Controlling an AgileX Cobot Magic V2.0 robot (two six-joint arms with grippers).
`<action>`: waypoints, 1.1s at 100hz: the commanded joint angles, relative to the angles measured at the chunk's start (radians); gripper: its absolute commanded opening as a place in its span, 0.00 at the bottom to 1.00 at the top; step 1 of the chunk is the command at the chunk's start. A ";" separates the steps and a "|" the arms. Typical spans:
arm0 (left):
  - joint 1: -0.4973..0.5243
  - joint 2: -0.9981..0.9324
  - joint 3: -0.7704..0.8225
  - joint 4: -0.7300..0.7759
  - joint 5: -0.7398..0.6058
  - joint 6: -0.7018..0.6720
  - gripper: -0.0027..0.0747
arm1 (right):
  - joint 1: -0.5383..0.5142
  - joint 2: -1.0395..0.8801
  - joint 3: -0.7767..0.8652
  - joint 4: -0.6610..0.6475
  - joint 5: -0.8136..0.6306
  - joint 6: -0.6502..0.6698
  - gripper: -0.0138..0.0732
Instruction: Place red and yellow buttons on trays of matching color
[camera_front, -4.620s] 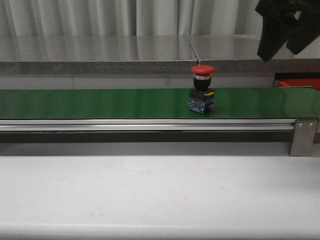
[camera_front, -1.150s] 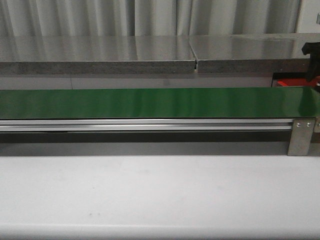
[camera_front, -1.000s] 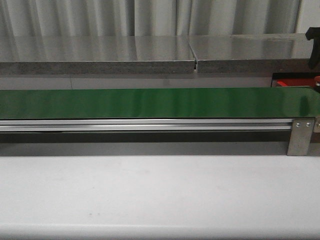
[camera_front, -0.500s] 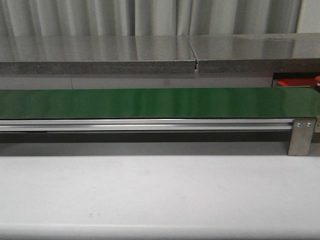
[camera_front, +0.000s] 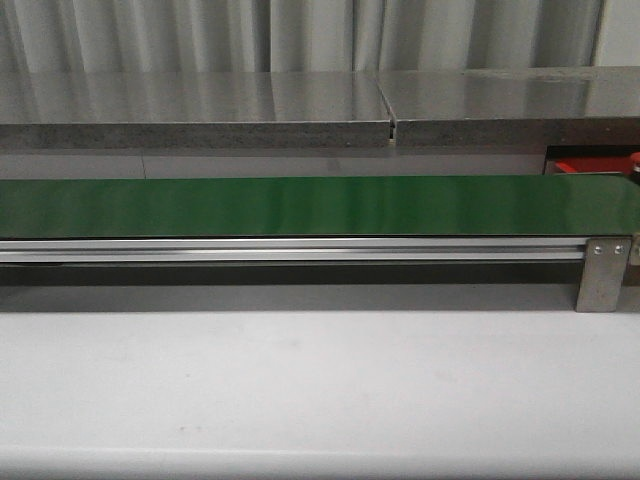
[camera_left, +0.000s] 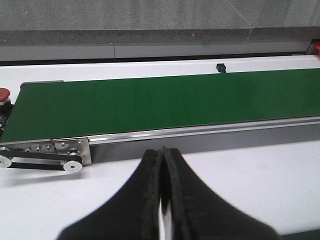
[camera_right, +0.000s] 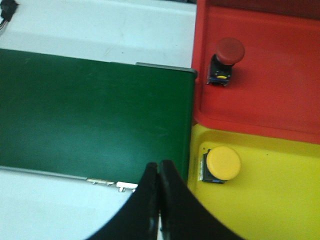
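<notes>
red button (camera_right: 226, 58): stands upright in the red tray (camera_right: 280, 95), upper right of the right wrist view, its round cap above a dark body; clear of the tray walls.
yellow button (camera_right: 222, 164): sits in the yellow tray (camera_right: 270, 210), lower right of the right wrist view, near the tray's wall beside the belt's end.
trays: the red tray and the yellow tray lie edge to edge, both just past the end of the belt; in the front view only a red sliver shows at the far right edge.
conveyor belt (camera_front: 300, 205): a green band runs across the middle of the front view, with a silver rail along its near edge; nothing rides on it in any view.
left claw (camera_left: 163, 170): bottom centre of the left wrist view, dark fingers pressed together with nothing between them, held over the white desk (camera_front: 300, 390) in front of the belt.
right claw (camera_right: 159, 185): bottom centre of the right wrist view, fingers pressed together and holding nothing, above the belt's end, next to the yellow tray.
other red cap (camera_left: 4, 94): partly seen at the left edge of the left wrist view, beside the belt's end; what it is mounted on cannot be told.
</notes>
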 joint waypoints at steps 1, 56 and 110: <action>-0.007 0.009 -0.027 -0.020 -0.079 -0.009 0.01 | 0.031 -0.099 0.037 0.004 -0.074 -0.039 0.08; -0.007 0.009 -0.027 -0.020 -0.077 -0.009 0.01 | 0.131 -0.559 0.399 0.030 -0.213 -0.063 0.08; -0.007 0.009 -0.027 -0.021 -0.086 -0.009 0.01 | 0.131 -0.773 0.488 0.109 -0.200 -0.063 0.08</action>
